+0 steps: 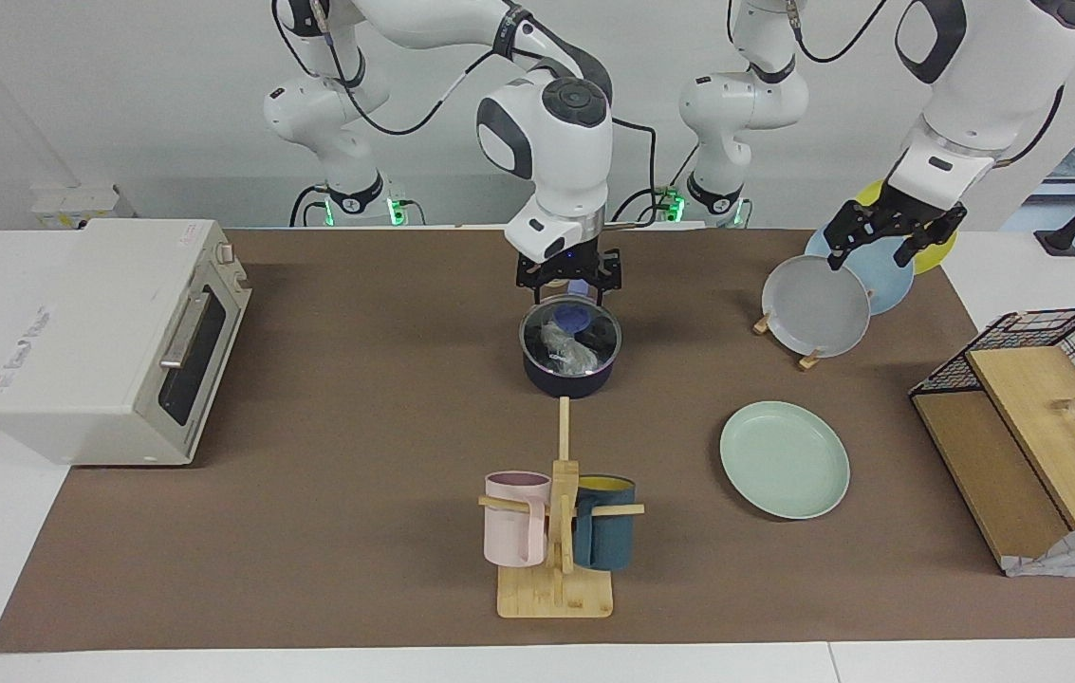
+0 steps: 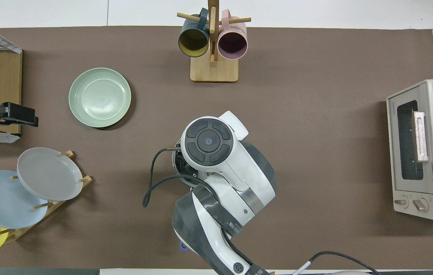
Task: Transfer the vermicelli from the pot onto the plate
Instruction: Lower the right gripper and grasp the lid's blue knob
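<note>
Right gripper point(image 1: 568, 283) hangs open just above the pot's point(image 1: 568, 379) edge nearest the robots, touching nothing. Directly below it, a glass lid point(image 1: 570, 334) with a blue knob covers the pot, and the vermicelli point(image 1: 567, 351) sits under that lid, one pale clump as far as shows. I'd expect the noodles to be light, soft and slippery, so pinch deep into the clump's middle. The knob looks like the lid's best hold. Left gripper point(image 1: 886, 233) waits open over the plate rack point(image 1: 807, 359). One green plate point(image 1: 785, 459) lies toward the left arm's end, empty. Count: one pot, three racked plates, two mugs.
</note>
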Controlling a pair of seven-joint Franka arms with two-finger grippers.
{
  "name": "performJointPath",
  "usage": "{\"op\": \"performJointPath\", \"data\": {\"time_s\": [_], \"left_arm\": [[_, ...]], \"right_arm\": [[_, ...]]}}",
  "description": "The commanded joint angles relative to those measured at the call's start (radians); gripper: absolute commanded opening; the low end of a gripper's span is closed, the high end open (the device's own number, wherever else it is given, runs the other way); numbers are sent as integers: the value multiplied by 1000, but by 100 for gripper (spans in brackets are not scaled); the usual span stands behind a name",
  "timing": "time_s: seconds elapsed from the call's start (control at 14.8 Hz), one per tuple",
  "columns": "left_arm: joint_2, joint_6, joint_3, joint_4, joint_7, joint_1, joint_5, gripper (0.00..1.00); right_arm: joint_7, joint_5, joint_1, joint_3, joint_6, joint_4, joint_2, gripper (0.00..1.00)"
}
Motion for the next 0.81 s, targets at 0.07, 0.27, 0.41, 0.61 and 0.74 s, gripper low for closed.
{"op": "performJointPath", "data": {"time_s": [0.07, 0.27, 0.41, 0.61, 0.74], "left_arm": [[1, 13, 2, -4, 0, -3, 22, 100], [1, 18, 2, -2, -10, -6, 22, 100], [1, 18, 2, -2, -11, -8, 22, 100], [1, 20, 1, -2, -11, -8, 22, 100], [1, 20, 1, -2, -11, -8, 22, 100]], "right_arm": [[-19, -16, 8, 2, 46, -71, -53, 100], [-13, -20, 42, 1, 52, -66, -32, 100], [-16, -24, 39, 1, 61, -66, -30, 100], [-20, -26, 39, 1, 67, -74, -30, 100], [-48, -24, 35, 1, 76, -89, -32, 100]]}}
